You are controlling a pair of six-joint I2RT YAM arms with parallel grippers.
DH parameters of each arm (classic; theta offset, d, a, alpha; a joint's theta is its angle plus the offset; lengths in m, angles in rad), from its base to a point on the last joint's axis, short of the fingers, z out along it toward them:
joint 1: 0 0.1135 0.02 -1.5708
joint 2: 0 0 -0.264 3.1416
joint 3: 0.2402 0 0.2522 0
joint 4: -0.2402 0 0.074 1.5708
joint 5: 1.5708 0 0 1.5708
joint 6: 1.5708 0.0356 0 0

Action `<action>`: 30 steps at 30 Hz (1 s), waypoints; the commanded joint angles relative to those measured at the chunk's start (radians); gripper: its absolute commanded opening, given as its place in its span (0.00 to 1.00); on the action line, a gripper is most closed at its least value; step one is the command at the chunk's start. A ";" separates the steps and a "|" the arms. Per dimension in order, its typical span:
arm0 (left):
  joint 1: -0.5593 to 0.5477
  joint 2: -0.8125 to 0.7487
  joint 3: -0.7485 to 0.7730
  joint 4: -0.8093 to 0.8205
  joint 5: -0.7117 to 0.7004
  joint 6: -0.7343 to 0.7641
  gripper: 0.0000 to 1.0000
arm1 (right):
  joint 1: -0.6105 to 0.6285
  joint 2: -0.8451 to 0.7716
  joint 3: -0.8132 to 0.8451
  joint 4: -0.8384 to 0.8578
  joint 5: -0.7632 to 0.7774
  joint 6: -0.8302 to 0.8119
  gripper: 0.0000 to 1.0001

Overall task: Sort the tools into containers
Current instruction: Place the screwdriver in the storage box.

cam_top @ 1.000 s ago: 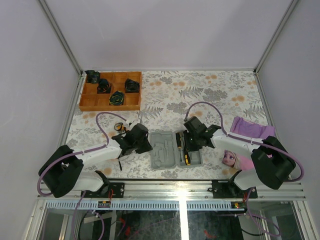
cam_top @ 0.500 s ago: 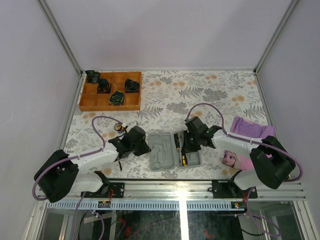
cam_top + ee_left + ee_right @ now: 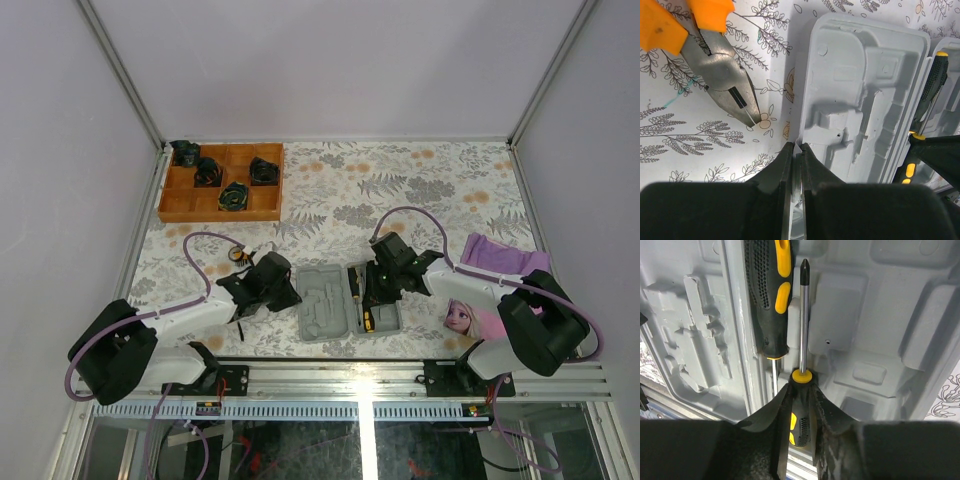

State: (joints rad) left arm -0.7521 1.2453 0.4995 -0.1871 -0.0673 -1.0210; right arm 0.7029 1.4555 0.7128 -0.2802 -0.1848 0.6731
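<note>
Right gripper [image 3: 801,385]: we see the fingers pressed in on both sides of a black-and-yellow screwdriver [image 3: 804,320], clamped on the handle just behind the yellow collar. The shaft runs straight out from the fingers, and its cross tip sits over the moulded floor of the right half of the grey case [image 3: 860,75]. We can't tell if it is lifted off the plastic or resting on it. Just left of it, against the hinge ridge, a second screwdriver [image 3: 767,290] lies in its recess with the handle pointing the other way.

Left gripper [image 3: 796,150]: the fingers are together, nipped on the thin left rim of the case's left half, with a pale sliver of rim showing between the pads. The case lies opened flat near the near edge of the table, between the two arms, long sides running near to far.

Just left of the case, the pliers [image 3: 722,70] lie on the floral cloth [image 3: 400,190], orange handles away from the case and steel nose toward it, not touching it.

Further out we note:
- a wooden tray [image 3: 270,200] holding black parts, at the far left
- a purple cloth [image 3: 500,255] at the right
- a cartoon-face card [image 3: 460,317] near the right arm
</note>
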 commanded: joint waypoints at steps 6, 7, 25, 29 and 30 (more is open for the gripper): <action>-0.010 0.000 -0.007 0.032 -0.007 -0.033 0.00 | 0.006 -0.060 0.056 -0.091 0.066 -0.035 0.35; -0.010 0.000 -0.006 0.032 -0.008 -0.034 0.00 | 0.006 -0.068 0.068 -0.101 0.083 -0.041 0.35; -0.032 -0.060 -0.090 0.103 -0.016 -0.237 0.00 | 0.005 -0.078 0.131 -0.128 0.180 -0.115 0.31; -0.067 -0.039 -0.070 0.104 -0.034 -0.248 0.00 | 0.006 -0.062 0.131 -0.126 0.169 -0.142 0.27; -0.071 -0.038 -0.069 0.104 -0.037 -0.250 0.00 | 0.006 -0.058 0.132 -0.126 0.164 -0.146 0.26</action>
State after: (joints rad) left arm -0.7986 1.1938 0.4225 -0.1169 -0.0803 -1.2167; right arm 0.7044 1.3842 0.8032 -0.3996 -0.0345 0.5686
